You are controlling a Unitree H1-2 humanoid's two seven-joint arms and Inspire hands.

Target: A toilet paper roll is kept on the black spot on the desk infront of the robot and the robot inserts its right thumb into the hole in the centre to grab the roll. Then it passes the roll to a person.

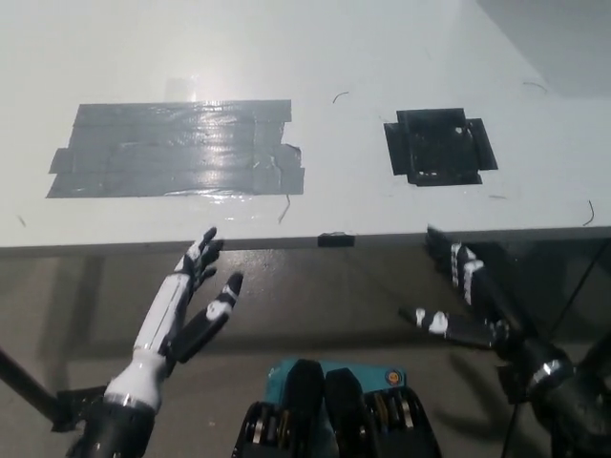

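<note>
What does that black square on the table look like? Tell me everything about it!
The black square is a patch made of strips of black tape stuck flat on the pale grey table, toward the robot's right side. Its edges are ragged where the strips overlap, and a few small light specks show on it. It looks dull, not shiny like the bigger grey tape patch to its left. Nothing sits on it and nothing touches it; no toilet paper roll is there.

The black spot is a rough square of overlapping black tape strips lying flat on the white desk, well right of the grey tape patch. It seems bare, with pale flecks at its edges.
</note>
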